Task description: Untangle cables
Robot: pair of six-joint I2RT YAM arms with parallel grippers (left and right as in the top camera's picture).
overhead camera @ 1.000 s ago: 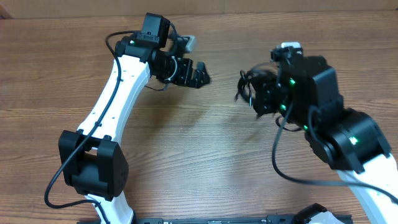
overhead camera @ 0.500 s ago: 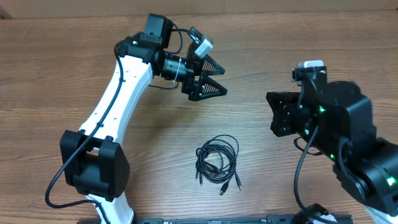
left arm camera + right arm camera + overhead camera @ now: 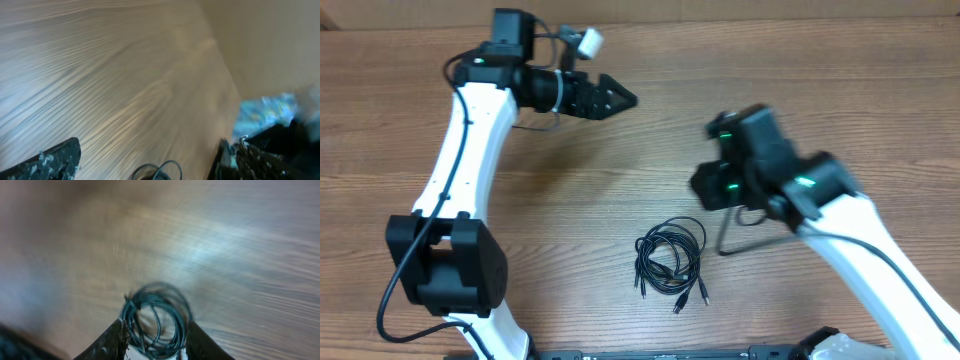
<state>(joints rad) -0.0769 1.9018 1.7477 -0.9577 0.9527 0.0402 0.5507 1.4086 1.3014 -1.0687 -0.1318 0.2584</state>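
The cables [image 3: 670, 262] are a small bundle of thin black looped cords with plug tips, lying on the wooden table at front centre. My right gripper [image 3: 700, 187] hovers up and to the right of them, apart from them. In the right wrist view its fingers [image 3: 155, 326] are open, and the blurred cable loops [image 3: 157, 297] show between them. My left gripper [image 3: 623, 98] is far back, above the table, open and empty. The left wrist view shows its fingers [image 3: 149, 150] spread wide, with a cable loop [image 3: 156, 171] at the bottom edge.
The wooden table [image 3: 570, 220] fills the view. A thicker black arm cable [image 3: 732, 240] hangs in a loop under the right arm, just right of the bundle. A pale wall [image 3: 270, 45] bounds the table's far side.
A second ago the cables were at my right gripper, and since then they have lain on the table. The left arm swung back and left. The right arm moved left toward the centre.
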